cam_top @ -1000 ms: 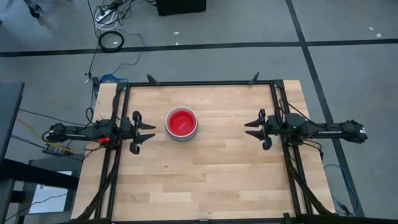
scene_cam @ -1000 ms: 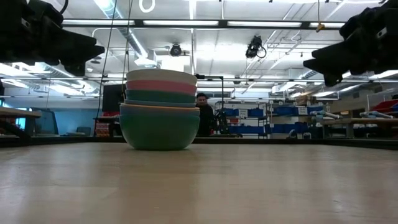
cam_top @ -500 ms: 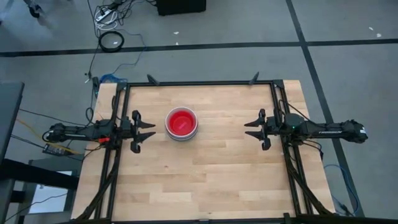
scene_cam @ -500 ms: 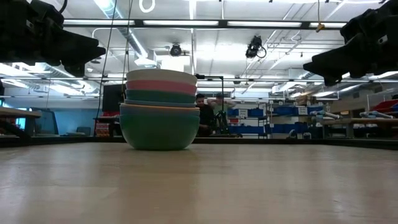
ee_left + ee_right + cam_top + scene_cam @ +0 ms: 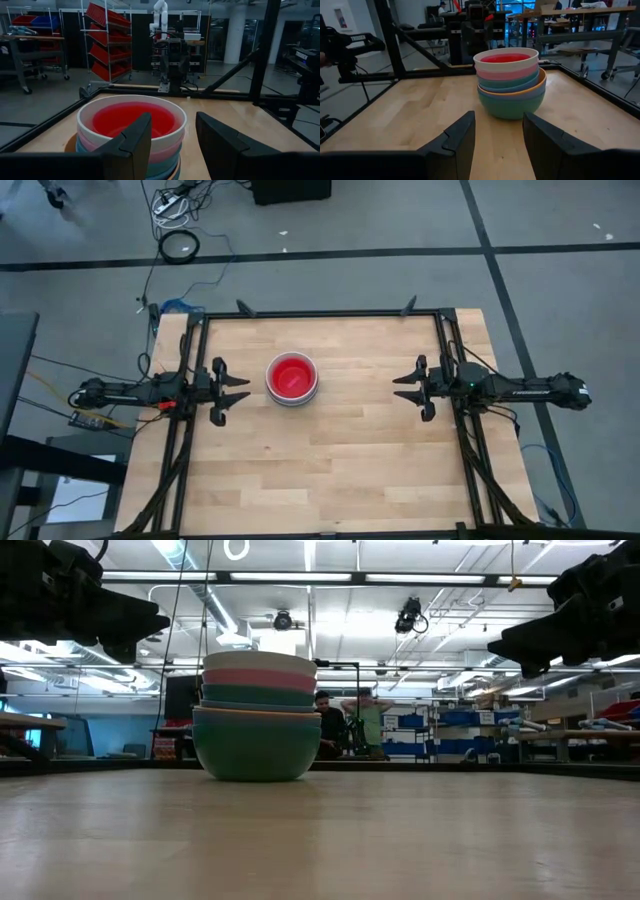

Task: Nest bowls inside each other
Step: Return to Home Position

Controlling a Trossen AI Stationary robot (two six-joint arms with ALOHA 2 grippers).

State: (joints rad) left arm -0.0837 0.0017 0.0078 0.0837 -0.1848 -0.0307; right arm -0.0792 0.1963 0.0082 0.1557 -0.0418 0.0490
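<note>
The nested stack of bowls [image 5: 292, 379], teal at the base and red innermost, is standing on the wooden table [image 5: 330, 470], nearer the left gripper [image 5: 246, 391]. It and the right gripper [image 5: 396, 387] are hovering clear of the stack, fingers partly open, gripping nothing.

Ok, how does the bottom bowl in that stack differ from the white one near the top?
The bottom bowl is teal, looks wider, and rests on the table; the white bowl is narrower, sits near the top, and holds a red bowl. Both are round, upright and nested.
</note>
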